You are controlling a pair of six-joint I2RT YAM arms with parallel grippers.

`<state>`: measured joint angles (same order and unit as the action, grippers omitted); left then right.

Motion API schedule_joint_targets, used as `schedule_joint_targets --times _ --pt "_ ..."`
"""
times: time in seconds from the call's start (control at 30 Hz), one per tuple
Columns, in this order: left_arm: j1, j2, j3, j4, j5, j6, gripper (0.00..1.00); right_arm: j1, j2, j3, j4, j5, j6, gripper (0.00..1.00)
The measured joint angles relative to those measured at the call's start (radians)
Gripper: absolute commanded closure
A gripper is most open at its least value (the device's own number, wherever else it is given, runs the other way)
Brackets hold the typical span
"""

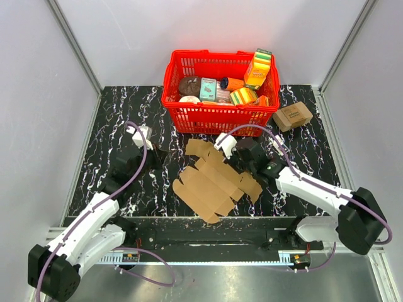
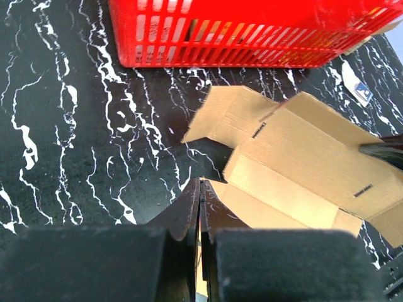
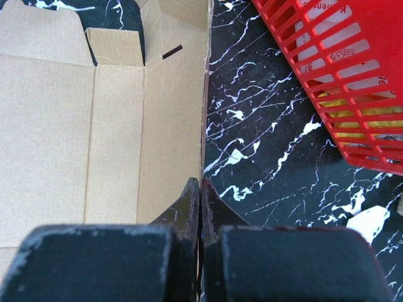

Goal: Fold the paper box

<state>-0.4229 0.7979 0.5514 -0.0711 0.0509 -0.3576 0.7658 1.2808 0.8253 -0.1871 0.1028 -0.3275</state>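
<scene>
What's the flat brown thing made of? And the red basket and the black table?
The flat brown box looks like plain cardboard: dull, with fold lines and cut flaps. The red basket looks like glossy plastic, moulded with slots. The table looks like black marble with white veins, though it may be only a print.

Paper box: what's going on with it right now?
The paper box lies flat and unfolded on the table, just in front of the red basket. The left gripper and the right gripper are both shut, but only the right one has its tips at an edge of the box. Whether it pinches cardboard is unclear.
</scene>
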Motion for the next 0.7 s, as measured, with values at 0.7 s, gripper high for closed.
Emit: schedule_joint_targets --times 0.7 --pt "0.039 0.115 -0.175 0.316 -0.023 -0.024 1.00 0.102 -0.210 -0.243 0.169 0.164 -0.174 1.00"
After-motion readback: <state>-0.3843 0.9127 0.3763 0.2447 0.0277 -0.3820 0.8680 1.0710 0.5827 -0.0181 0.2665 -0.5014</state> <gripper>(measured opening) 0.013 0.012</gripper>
